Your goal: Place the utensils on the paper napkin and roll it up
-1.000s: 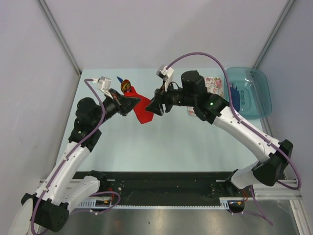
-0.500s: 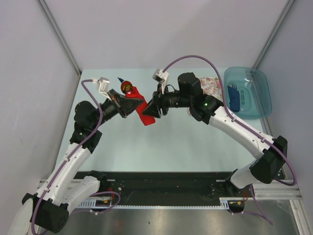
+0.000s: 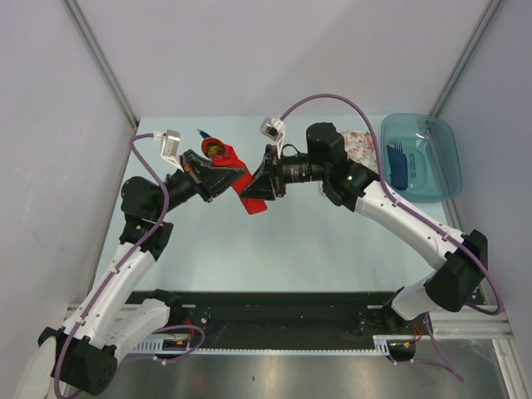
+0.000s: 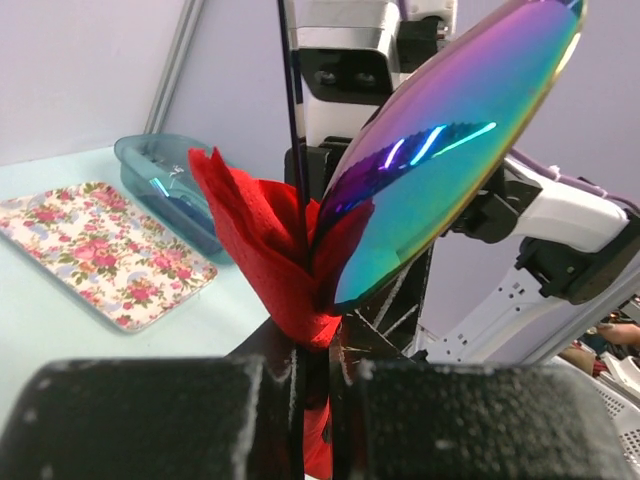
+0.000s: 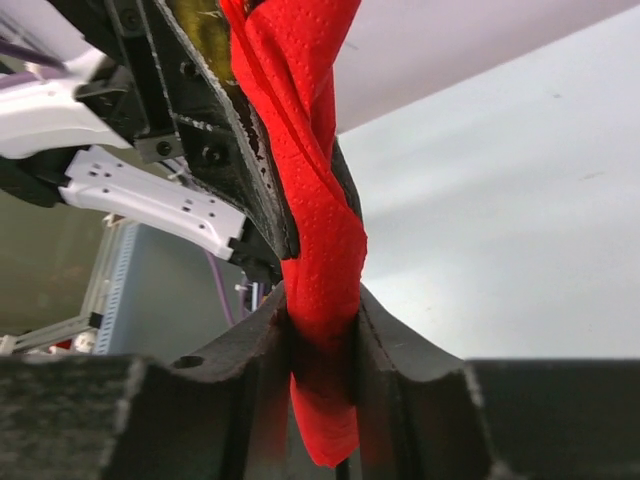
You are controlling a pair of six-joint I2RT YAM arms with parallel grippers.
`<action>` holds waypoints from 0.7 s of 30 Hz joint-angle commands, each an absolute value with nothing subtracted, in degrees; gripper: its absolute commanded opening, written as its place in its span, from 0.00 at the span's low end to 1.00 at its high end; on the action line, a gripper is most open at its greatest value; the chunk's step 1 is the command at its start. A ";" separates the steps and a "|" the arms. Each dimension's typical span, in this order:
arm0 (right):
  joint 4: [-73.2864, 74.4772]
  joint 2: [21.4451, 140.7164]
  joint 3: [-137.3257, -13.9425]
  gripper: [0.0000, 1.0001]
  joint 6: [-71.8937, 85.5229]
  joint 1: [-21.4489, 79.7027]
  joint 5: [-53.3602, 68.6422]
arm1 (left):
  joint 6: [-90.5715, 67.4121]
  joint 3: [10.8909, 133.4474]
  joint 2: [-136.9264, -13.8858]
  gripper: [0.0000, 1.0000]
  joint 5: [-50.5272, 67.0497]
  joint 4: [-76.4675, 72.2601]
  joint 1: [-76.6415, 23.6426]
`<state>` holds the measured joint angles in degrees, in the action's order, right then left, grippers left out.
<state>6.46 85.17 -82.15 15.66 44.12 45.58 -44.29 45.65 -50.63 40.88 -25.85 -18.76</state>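
Observation:
The red paper napkin (image 3: 243, 184) is wrapped into a twisted roll around the utensils and held in the air between both grippers. A shiny spoon head (image 3: 214, 150) and a blue tip (image 3: 202, 133) stick out of its upper left end. My left gripper (image 3: 214, 173) is shut on the upper part of the roll. In the left wrist view the iridescent spoon head (image 4: 450, 140) and a thin dark utensil (image 4: 292, 100) rise from the napkin (image 4: 265, 250) above my gripper (image 4: 320, 390). My right gripper (image 3: 260, 184) is shut on the lower part of the napkin (image 5: 310, 200), between the fingertips (image 5: 322, 330).
A white tray with pink floral print (image 3: 362, 146) lies at the back right, partly hidden by the right arm. A teal plastic bin (image 3: 436, 166) holding blue cutlery stands at the far right. Both show in the left wrist view: tray (image 4: 110, 250), bin (image 4: 170, 175).
The right gripper moved left toward the left gripper. The loose red napkin became a tighter roll, and the left wrist tilted up and left with the spoon end.

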 commanded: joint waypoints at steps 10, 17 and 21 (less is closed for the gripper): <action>-4.74 82.97 -81.83 0.00 26.54 44.30 51.77 | -46.67 46.76 -50.19 0.09 42.10 -32.62 -18.46; -10.19 81.65 -82.00 0.00 32.07 40.78 52.38 | -43.51 44.57 -46.15 0.67 42.80 -25.94 -16.26; -11.95 80.86 -82.00 0.00 32.61 40.78 52.38 | -44.47 43.51 -45.70 0.79 43.07 -26.10 -15.12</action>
